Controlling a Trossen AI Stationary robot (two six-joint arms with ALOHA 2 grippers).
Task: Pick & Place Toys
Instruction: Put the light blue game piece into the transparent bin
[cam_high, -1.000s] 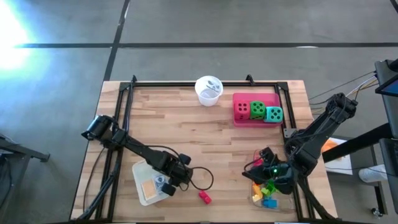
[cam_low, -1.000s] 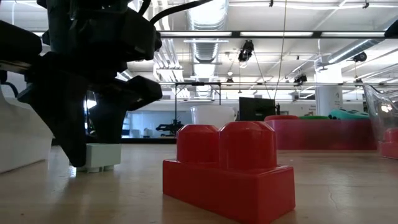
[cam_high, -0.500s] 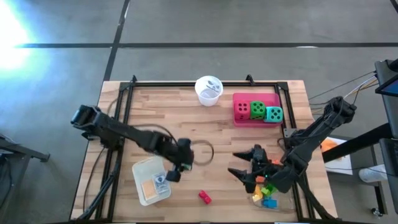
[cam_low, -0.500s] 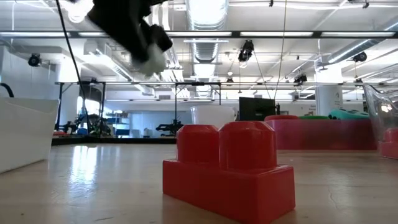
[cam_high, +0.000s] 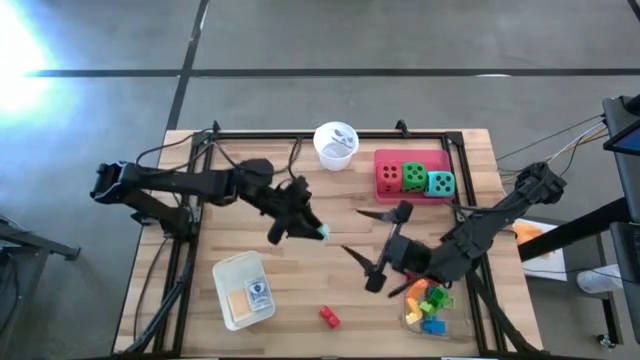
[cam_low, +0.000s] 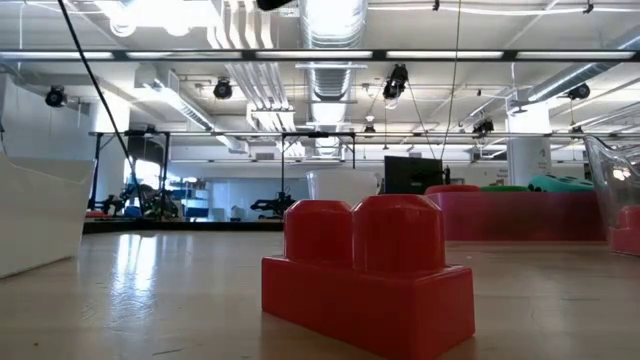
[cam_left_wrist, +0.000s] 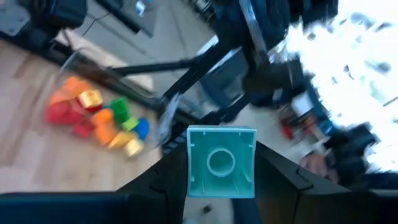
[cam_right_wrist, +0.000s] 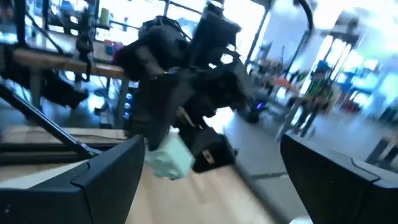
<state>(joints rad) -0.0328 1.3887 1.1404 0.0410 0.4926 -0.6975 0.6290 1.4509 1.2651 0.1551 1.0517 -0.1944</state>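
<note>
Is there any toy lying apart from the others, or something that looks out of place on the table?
Yes. One red brick lies alone on the bare wood near the table's front edge, between the white tray and the clear tray of mixed bricks, in neither of them. Nothing looks spilled or damaged.

I see the wooden table (cam_high: 340, 195) carrying a white cup (cam_high: 335, 145) at its far edge. Just right of the cup lies a pink tray (cam_high: 392, 190); well nearer than the cup sit a white tray (cam_high: 228, 275), a red brick (cam_high: 329, 317) and a clear tray (cam_high: 412, 318).
</note>
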